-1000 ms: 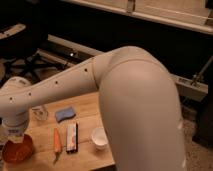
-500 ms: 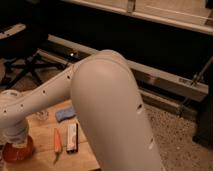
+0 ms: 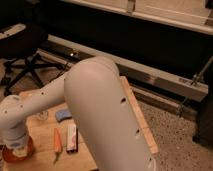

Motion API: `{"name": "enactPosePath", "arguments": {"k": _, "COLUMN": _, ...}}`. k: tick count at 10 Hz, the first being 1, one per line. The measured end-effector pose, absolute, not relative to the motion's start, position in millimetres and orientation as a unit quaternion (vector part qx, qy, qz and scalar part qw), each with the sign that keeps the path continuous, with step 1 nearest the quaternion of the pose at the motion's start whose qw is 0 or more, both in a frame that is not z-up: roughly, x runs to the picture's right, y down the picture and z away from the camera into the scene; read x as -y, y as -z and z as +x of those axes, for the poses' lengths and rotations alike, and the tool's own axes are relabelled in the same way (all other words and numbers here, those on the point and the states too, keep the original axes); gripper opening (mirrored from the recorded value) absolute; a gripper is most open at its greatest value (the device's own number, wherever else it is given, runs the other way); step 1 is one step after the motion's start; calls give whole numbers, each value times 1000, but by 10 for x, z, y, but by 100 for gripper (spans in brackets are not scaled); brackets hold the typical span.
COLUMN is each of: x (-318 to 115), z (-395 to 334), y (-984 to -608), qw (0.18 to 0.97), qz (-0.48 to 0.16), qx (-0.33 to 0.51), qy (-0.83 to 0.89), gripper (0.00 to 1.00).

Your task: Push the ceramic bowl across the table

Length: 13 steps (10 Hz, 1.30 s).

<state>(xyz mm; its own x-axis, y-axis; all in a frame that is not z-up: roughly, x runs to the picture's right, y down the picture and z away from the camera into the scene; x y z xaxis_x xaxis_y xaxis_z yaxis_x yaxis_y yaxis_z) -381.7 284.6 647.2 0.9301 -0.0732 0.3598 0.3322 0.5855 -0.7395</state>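
The ceramic bowl (image 3: 9, 154) is orange-red and sits at the front left corner of the bamboo table (image 3: 42, 132). Only part of its rim shows. My gripper (image 3: 19, 149) hangs at the end of the white arm (image 3: 100, 110), directly over the bowl, and hides most of it. I cannot tell whether the gripper touches the bowl. The arm's big elbow covers the middle and right of the tabletop.
An orange carrot (image 3: 56, 141) and a dark-and-white bar (image 3: 71, 137) lie just right of the bowl. A blue object (image 3: 63, 115) and a small clear glass (image 3: 42, 116) sit behind them. A black office chair (image 3: 25, 55) stands at the back left. A metal rail (image 3: 165, 80) runs behind.
The arm's elbow has swung left and farther from the camera, and now covers the white cup and the table's right side. The gripper stays over the bowl at the front left.
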Motion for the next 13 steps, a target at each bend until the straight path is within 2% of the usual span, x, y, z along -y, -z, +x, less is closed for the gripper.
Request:
{"name": "enactPosePath", "arguments": {"k": 4, "x": -2867, "z": -3681, "y": -6363, "qw": 861, "qz": -476, "qx": 122, "qy": 129, "gripper": 0}}
{"name": "enactPosePath", "arguments": {"k": 8, "x": -2954, "z": -3555, "y": -6447, "qw": 860, "qz": -483, "qx": 98, "qy": 129, "gripper": 0}}
{"name": "enactPosePath", "arguments": {"k": 13, "x": -3166, "z": -3611, "y": -6440, "qw": 857, "qz": -492, "qx": 106, "qy": 110, "gripper": 0}}
